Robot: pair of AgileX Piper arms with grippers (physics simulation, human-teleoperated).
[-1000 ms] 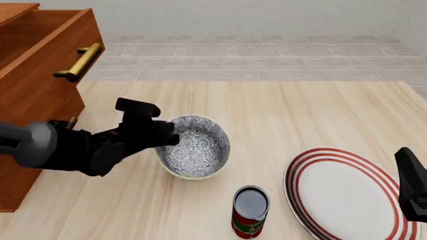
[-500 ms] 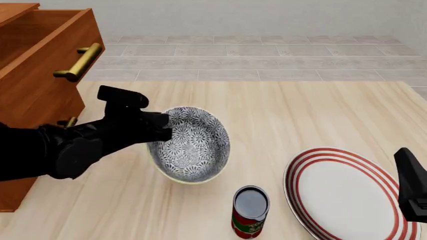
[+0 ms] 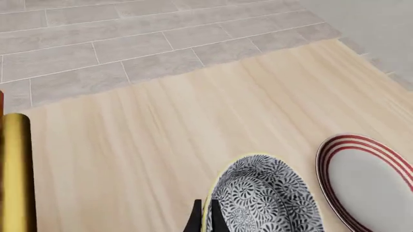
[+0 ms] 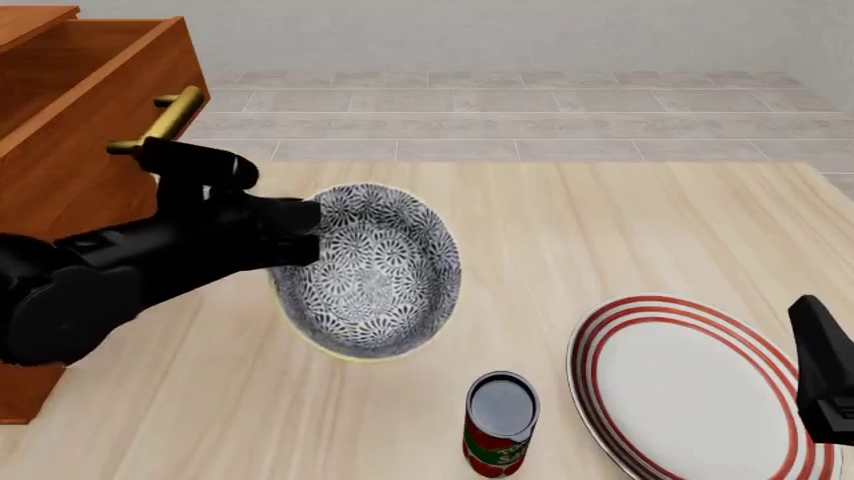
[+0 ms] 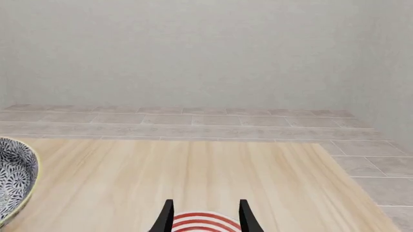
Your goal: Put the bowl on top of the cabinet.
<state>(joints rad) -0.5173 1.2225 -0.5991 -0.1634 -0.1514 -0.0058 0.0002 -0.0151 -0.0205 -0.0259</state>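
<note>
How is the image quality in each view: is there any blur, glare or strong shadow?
Front view: sharp, even light, no glare; the bowl casts no clear shadow. Left wrist view: sharp too, with a soft sheen on the brass handle. Right wrist view: crisp, flat light over the pale wall.

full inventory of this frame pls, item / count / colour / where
bowl: 1, dark-blue-and-white floral, pale rim; tilted, gripped at its left rim, left of table centre
cabinet: 1, reddish-brown wood, brass handle; far left
plate: 1, white with red rings; near right on the table
can: 1, red and green label, dark top; near edge, between bowl and plate
table: 1, pale wood; under everything
left gripper: 1, black; shut on the bowl's rim
right gripper: 1, black; open, above the plate
</note>
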